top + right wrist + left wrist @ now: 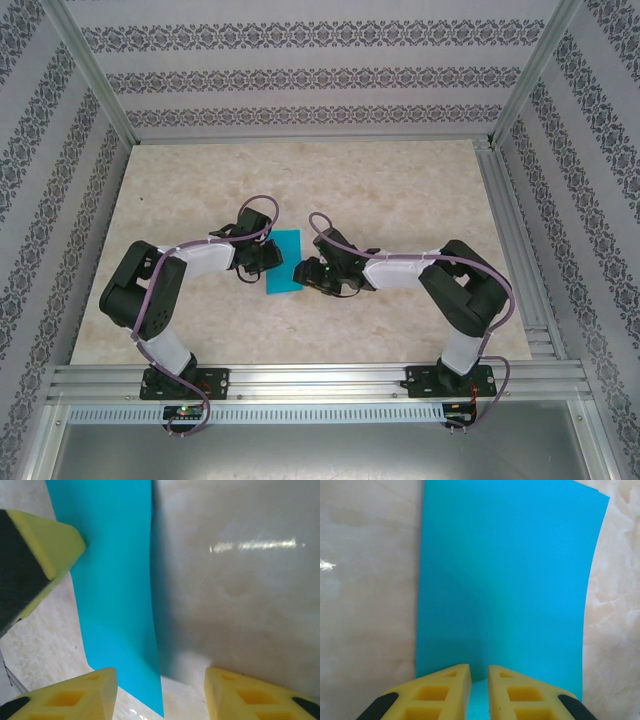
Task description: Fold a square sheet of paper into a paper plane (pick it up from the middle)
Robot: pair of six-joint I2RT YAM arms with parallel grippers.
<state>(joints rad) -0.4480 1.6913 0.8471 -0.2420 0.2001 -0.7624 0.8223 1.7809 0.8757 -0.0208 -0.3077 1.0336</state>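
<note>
Paper sheet lies at the middle of the table. Left claw, at its 9 o'clock, is nearly closed over the sheet's edge; whether it pinches, I cannot tell. Right claw, at 4 o'clock, is half open astride the opposite edge.

From where I stand I count one sheet of turquoise paper on one marbled table. There are two arms, the left arm and the right arm, and each ends in one gripper, so two: the left gripper and the right gripper. Each carries two yellow fingers — four in all.
</note>
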